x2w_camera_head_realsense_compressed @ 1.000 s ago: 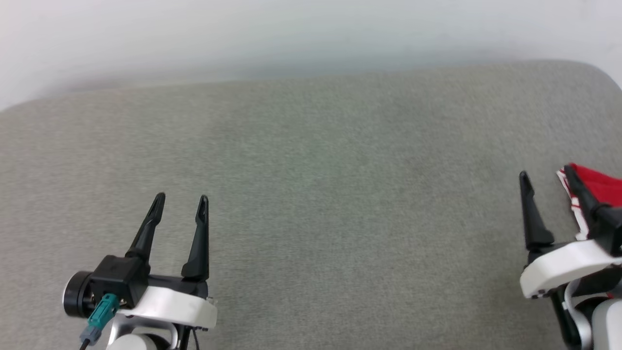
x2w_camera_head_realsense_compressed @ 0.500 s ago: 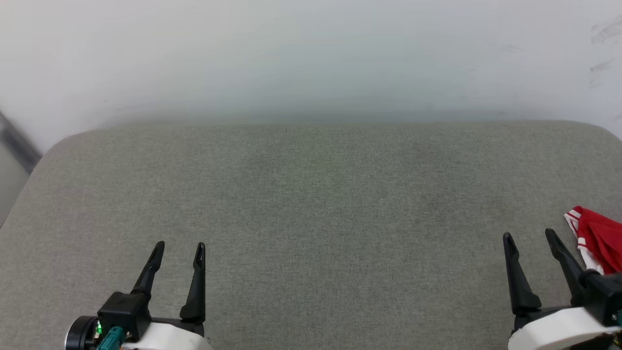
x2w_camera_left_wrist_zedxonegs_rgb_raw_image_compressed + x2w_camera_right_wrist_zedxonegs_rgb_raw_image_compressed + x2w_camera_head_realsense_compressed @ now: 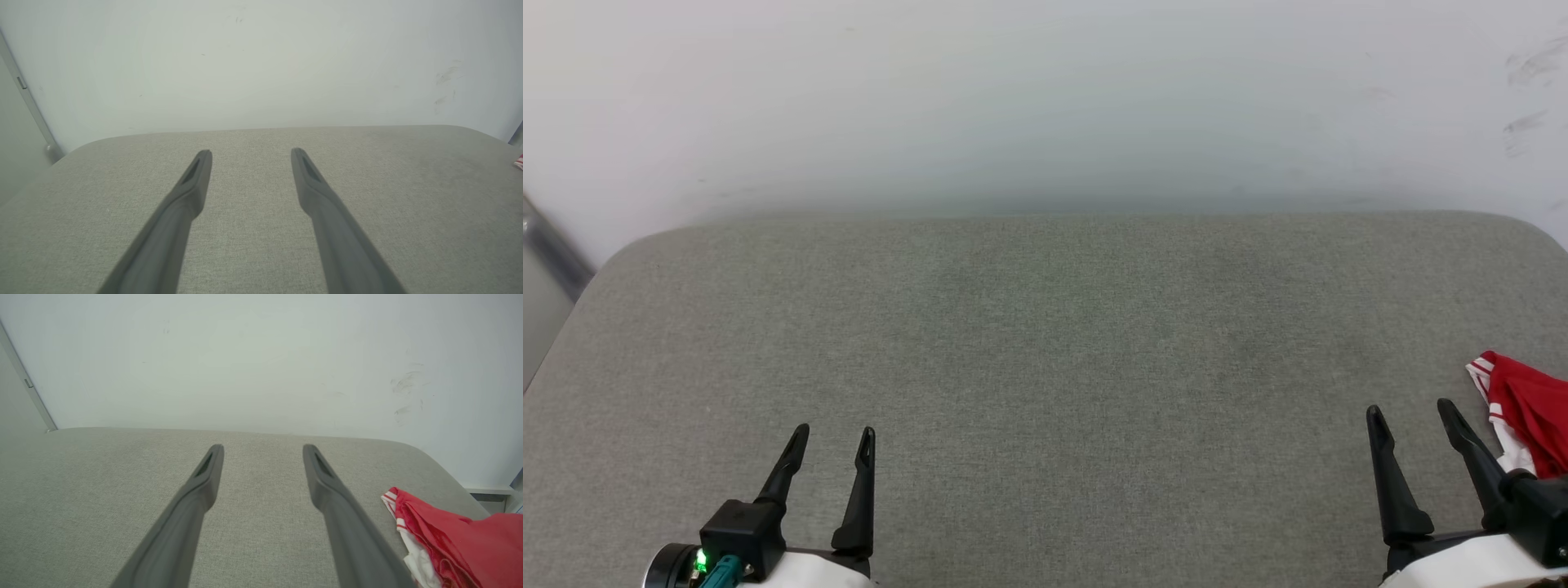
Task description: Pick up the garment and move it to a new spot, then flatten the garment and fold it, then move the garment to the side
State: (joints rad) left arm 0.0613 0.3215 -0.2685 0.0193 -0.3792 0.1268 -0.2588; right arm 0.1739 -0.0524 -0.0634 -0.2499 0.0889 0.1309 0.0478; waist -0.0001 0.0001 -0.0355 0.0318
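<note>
The garment (image 3: pixel 1525 412), red with white parts and red-white stripe trim, lies bunched at the right edge of the grey padded surface (image 3: pixel 1045 351), partly cut off by the frame. In the right wrist view the garment (image 3: pixel 449 539) sits just right of my right finger. My right gripper (image 3: pixel 1410 412) stands open and empty, just left of the cloth, not touching it. At the lower left my left gripper (image 3: pixel 835 433) is open and empty over bare fabric, far from the garment. A stripe-trimmed tip of the garment (image 3: pixel 519 162) shows at the left wrist view's right edge.
A pale wall (image 3: pixel 1045 98) rises right behind the padded surface, with faint scuff marks (image 3: pixel 1523 122) at the right. A grey vertical rail (image 3: pixel 551 249) stands at the far left beyond the surface's rounded corner.
The whole head view has shifted, showing more wall, so the camera moved. Both grippers now sit lower in the picture and stay open. The garment lies unmoved.
</note>
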